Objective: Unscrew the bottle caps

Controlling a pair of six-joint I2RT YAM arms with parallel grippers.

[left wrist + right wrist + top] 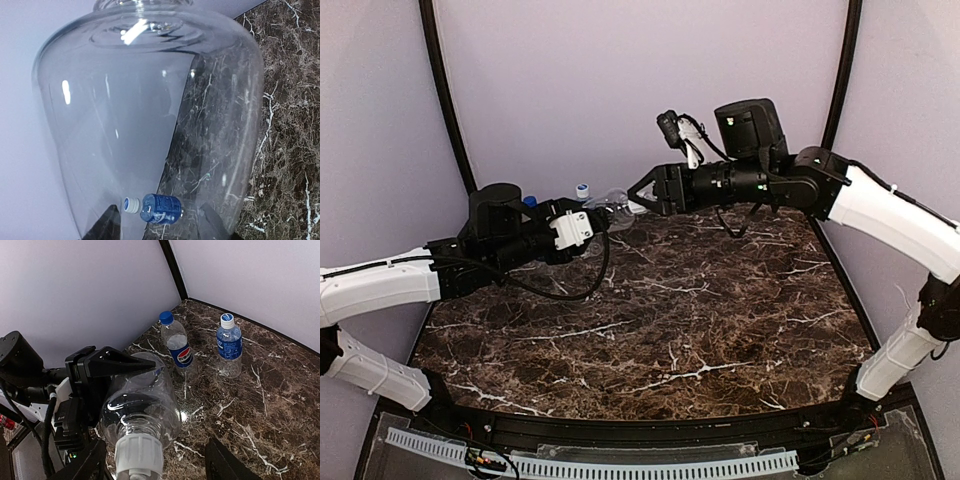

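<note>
My left gripper (598, 214) is shut on the unlabelled clear bottle (612, 205) and holds it sideways above the table's far left. The bottle's body fills the left wrist view (150, 115). Its white cap (137, 456) points at my right gripper (636, 196). That gripper is open, with one finger on each side of the cap (154, 460) and apart from it. The Pepsi bottle (178, 346) with a dark blue cap (166, 317) and the water bottle (230, 346) with a pale cap (227, 318) stand upright by the back wall.
The dark marble table (670, 320) runs to pale walls at the back and sides. The two standing bottles (582, 192) sit in the far left corner behind my left arm. A black frame post (445, 90) stands there too.
</note>
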